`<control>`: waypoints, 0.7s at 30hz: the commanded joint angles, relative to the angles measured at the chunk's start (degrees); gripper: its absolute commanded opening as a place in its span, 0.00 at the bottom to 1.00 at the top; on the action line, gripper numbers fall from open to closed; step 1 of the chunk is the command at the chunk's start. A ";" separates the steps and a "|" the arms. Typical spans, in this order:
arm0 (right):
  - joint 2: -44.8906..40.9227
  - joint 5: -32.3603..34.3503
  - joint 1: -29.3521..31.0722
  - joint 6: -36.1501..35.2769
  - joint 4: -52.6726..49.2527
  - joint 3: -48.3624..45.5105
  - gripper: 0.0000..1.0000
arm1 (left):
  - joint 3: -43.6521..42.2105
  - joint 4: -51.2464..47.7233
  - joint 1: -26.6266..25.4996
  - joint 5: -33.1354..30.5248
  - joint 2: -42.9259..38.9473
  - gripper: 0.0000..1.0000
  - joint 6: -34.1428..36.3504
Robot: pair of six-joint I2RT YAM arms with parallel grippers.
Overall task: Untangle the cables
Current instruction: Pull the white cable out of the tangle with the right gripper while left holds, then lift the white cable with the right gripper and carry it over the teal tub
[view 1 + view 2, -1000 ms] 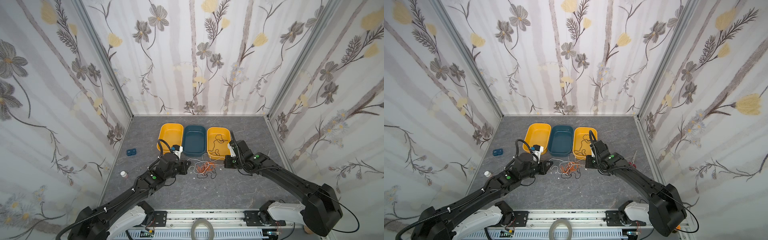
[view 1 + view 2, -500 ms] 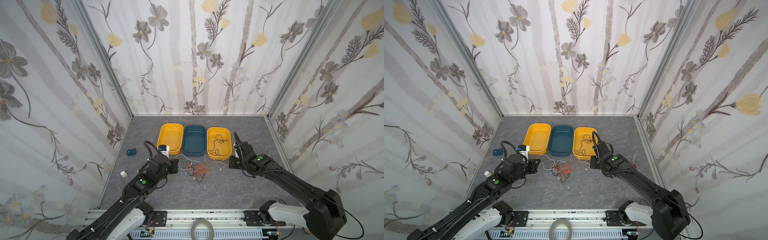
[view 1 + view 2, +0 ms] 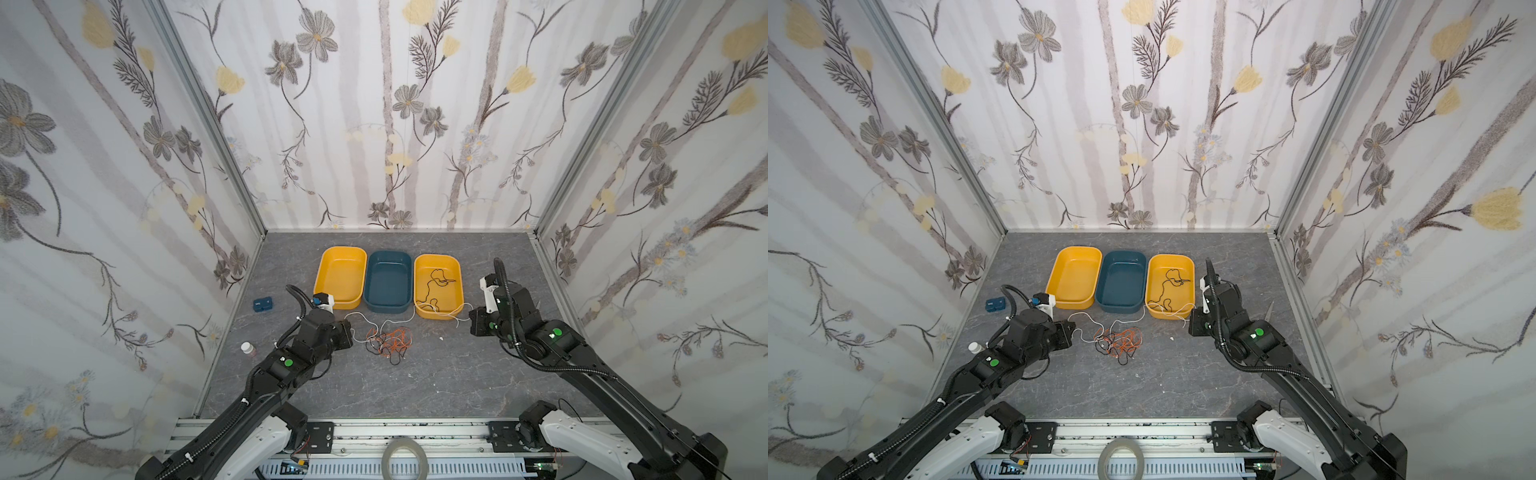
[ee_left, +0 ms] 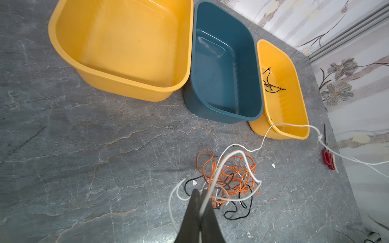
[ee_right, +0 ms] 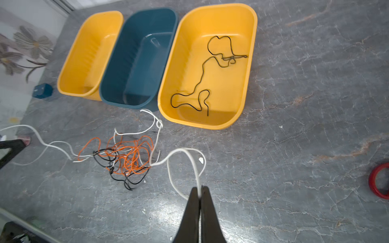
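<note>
My left gripper (image 4: 199,194) and right gripper (image 5: 199,190) each clamp the white cable (image 5: 181,149) — the orange-and-black tangle (image 3: 388,340) lies centre frame between them.

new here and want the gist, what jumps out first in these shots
A tangle of orange, white and black cables lies on the grey table, just in front of the blue tray. The left end effector and right end effector flank it, each shut on a white strand. One black cable lies alone in the right-hand yellow tray.
</note>
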 commanded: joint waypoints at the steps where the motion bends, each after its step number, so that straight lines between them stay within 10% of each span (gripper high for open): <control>1: -3.13 -2.97 -0.02 -3.29 2.54 0.75 0.00 | -0.47 -0.10 0.23 -2.15 0.12 0.00 -0.77; 21: -0.43 6.81 -18.23 -3.22 -2.60 11.61 0.00 | -4.69 -0.46 2.53 -3.05 1.63 0.00 -3.77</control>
